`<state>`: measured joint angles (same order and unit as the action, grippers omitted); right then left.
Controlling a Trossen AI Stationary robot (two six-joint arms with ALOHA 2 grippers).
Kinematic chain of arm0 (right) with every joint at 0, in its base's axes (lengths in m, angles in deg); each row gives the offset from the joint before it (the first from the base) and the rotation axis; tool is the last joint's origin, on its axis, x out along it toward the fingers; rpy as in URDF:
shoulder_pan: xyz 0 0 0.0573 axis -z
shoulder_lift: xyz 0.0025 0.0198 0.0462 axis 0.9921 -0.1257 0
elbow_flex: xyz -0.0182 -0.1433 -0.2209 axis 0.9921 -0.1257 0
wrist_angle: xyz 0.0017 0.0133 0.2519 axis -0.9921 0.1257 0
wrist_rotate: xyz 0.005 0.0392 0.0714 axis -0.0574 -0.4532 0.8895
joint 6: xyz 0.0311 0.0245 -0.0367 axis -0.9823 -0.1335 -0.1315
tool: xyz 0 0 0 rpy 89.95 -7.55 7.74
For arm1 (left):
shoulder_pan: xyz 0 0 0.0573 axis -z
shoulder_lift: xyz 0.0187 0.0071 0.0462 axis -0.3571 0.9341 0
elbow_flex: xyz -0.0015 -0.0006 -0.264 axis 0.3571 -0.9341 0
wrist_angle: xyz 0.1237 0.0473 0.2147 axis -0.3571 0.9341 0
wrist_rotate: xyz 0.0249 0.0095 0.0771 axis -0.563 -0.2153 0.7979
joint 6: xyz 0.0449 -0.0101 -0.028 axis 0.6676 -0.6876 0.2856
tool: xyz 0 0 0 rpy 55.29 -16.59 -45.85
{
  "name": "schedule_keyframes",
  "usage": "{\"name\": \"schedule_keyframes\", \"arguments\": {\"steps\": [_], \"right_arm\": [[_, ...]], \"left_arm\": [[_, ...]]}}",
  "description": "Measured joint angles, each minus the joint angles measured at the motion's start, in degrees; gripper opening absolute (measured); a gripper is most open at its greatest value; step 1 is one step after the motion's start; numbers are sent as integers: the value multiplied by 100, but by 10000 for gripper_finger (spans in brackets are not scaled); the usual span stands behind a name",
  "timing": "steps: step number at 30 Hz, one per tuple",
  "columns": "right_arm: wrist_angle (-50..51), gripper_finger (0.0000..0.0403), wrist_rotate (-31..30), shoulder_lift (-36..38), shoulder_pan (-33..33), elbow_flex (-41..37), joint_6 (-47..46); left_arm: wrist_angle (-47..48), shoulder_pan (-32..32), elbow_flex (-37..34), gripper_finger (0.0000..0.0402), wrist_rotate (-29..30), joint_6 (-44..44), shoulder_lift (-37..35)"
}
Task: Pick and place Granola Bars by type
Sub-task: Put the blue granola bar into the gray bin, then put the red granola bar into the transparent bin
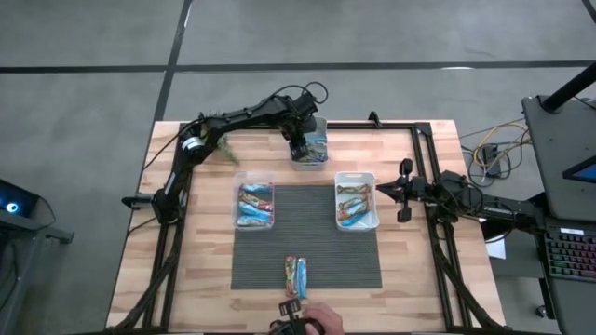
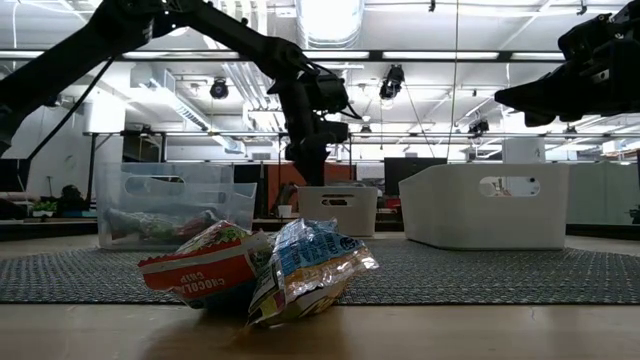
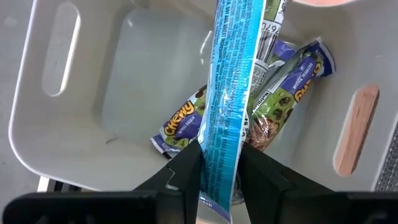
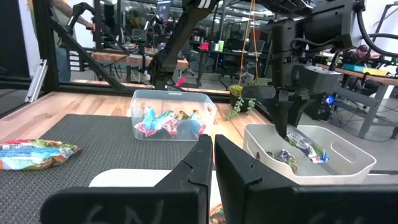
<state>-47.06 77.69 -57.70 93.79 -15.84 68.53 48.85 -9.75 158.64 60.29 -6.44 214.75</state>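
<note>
My left gripper (image 1: 298, 149) hangs over the white bin (image 1: 321, 160) at the table's far middle, shut on a light-blue granola bar (image 3: 227, 74). Two other bars (image 3: 183, 121) in dark blue wrappers lie on that bin's floor. On the dark mat near the front edge, two more bars (image 1: 296, 276) lie side by side; they show close up in the low view as bars (image 2: 260, 270). My right gripper (image 4: 212, 155) is shut and holds nothing, parked at the table's right edge (image 1: 405, 191). My left gripper pinches the light-blue bar near its upper end (image 3: 221, 140) between its two fingers (image 3: 186, 171). The fingers come from above and point steeply down. The bar hangs below them into the white bin, its lower end among the bars there; whether it touches them I cannot tell.
A clear bin (image 1: 254, 205) with several bars stands at the mat's far left, and a white bin (image 1: 357, 200) with several bars at its far right. A person's hand (image 1: 312, 321) shows at the table's front edge. A black frame (image 1: 424, 140) runs along the right side.
</note>
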Motion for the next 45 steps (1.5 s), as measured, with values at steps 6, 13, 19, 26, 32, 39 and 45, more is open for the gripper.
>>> {"name": "schedule_keyframes", "arguments": {"steps": [6, 13, 19, 26, 32, 39, 45], "right_arm": [[0, 9, 0, 0, 0, 0, 5], [0, 9, 1, 0, 0, 0, -5], [0, 9, 0, 0, 0, -1, 0], [0, 9, -1, 0, 1, -1, -8], [0, 9, -1, 0, 1, -1, -8], [0, 9, -1, -4, 1, 0, -6], [0, 9, 2, 1, -1, -1, -6]], "left_arm": [[-2, 0, 0, 83, 0, 66, -1], [-42, 0, 0, 92, 0, 136, -1], [-87, 4, 2, 146, 45, 129, -3], [-24, 11, 2, 165, 160, 124, -8], [76, 162, 2, 159, 53, 125, -136], [349, 555, 15, 89, -323, 73, -620], [441, 981, 15, 13, -557, 65, -1001]]}}
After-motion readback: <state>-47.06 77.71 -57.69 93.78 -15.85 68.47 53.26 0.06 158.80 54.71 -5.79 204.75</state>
